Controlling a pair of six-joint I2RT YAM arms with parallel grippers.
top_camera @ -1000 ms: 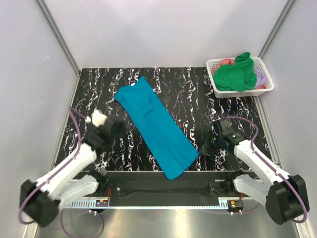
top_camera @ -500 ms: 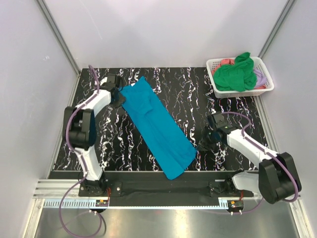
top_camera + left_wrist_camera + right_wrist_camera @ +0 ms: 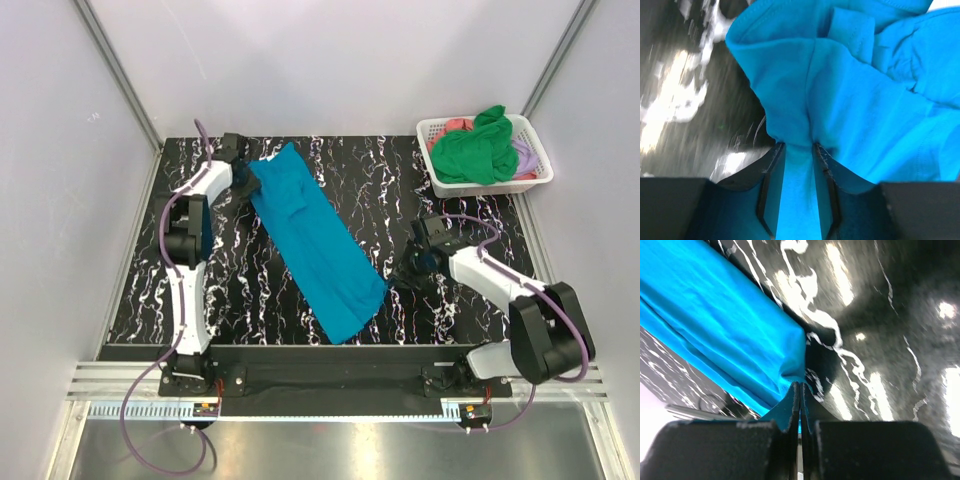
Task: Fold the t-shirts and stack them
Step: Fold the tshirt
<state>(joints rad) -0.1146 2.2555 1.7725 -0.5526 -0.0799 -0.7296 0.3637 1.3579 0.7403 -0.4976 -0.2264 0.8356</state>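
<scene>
Black counter (image 3: 400, 180) with white veining, enclosed by pale walls. A teal shirt (image 3: 315, 245), folded into a long strip, lies diagonally from near the far-left corner toward the middle of the near edge.

The left claw (image 3: 243, 180) is at the strip's far end. In the wrist view it (image 3: 799, 147) is still partly open over a bunched fold of the teal shirt (image 3: 865, 100), and cloth fills the narrow gap between the fingers.

The right claw (image 3: 405, 272) meets the strip's right edge close to its near end. In the wrist view it (image 3: 800, 390) is pressed nearly flat, pinching a thin corner of the teal shirt (image 3: 715, 325).

A white basket (image 3: 490, 186) stands at the far-right corner. It holds a green shirt (image 3: 478, 150) on top, a pink shirt (image 3: 455, 125) behind it and a lilac shirt (image 3: 525, 152) at its right.
</scene>
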